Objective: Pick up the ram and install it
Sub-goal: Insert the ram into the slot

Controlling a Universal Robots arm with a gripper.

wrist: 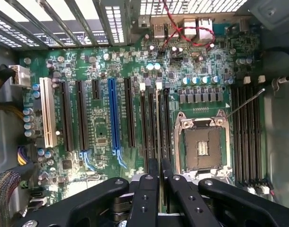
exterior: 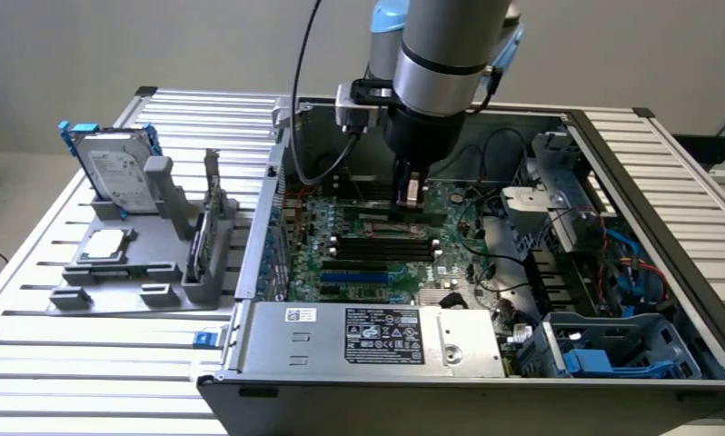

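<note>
My gripper (wrist: 158, 163) is shut on the ram (wrist: 157, 124), a thin stick seen edge-on as a pale strip running out from between the black fingers (wrist: 145, 189). The stick hangs just above the row of long black memory slots (wrist: 149, 124), lined up along them, beside the open silver processor socket (wrist: 202, 146). I cannot tell whether it touches a slot. In the exterior view the gripper (exterior: 409, 194) reaches down inside the open computer case (exterior: 653, 227), low over the green motherboard (exterior: 338, 259).
A grey holder (exterior: 133, 277) at the exterior view's left carries a hard drive with blue rails (exterior: 111, 168) and a square silver processor chip (exterior: 105, 245). A power supply (exterior: 375, 336) fills the case's near end. Cables and drive bays (exterior: 580, 272) crowd its right side.
</note>
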